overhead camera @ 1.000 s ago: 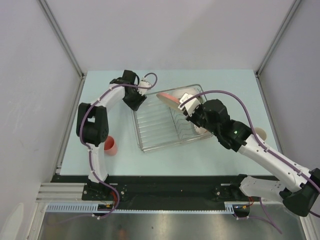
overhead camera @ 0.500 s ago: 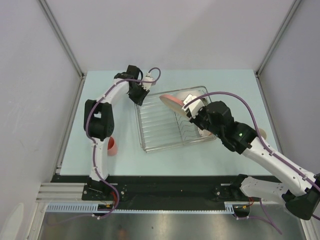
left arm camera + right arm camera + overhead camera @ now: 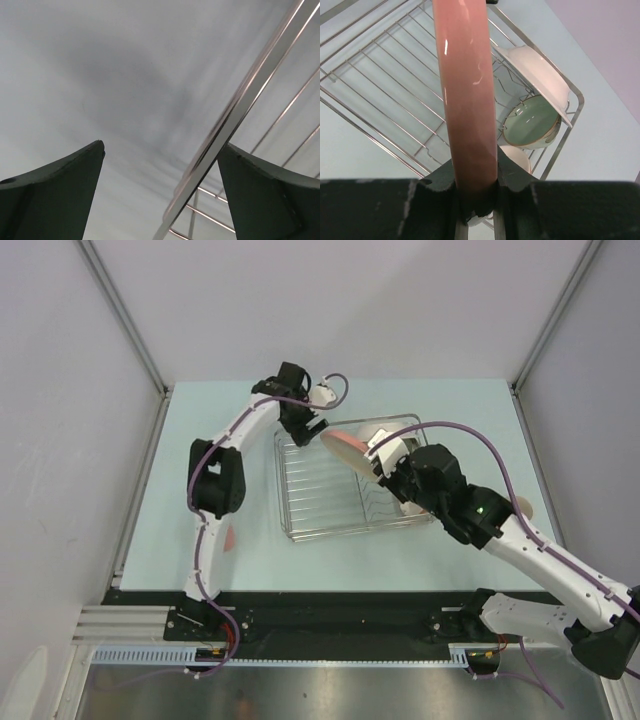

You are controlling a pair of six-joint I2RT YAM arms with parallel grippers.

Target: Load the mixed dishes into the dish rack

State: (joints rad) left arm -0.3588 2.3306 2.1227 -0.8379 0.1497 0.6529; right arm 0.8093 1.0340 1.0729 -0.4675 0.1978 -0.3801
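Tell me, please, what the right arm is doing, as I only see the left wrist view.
Observer: The right pincer is shut on a pink plate, held by its edge over the dish rack.
Operator: Is anything loaded in the rack?
Observer: Yes, a pale green bowl and a white dish stand at one end.
Operator: Is anything waiting on the table?
Observer: A coral-pink cup, partly hidden by the left arm.

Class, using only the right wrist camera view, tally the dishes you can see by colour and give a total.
Pink: 1, the pink plate
Pale green: 1, the green bowl
White: 2, the white dish and a partly hidden white piece
Total: 4
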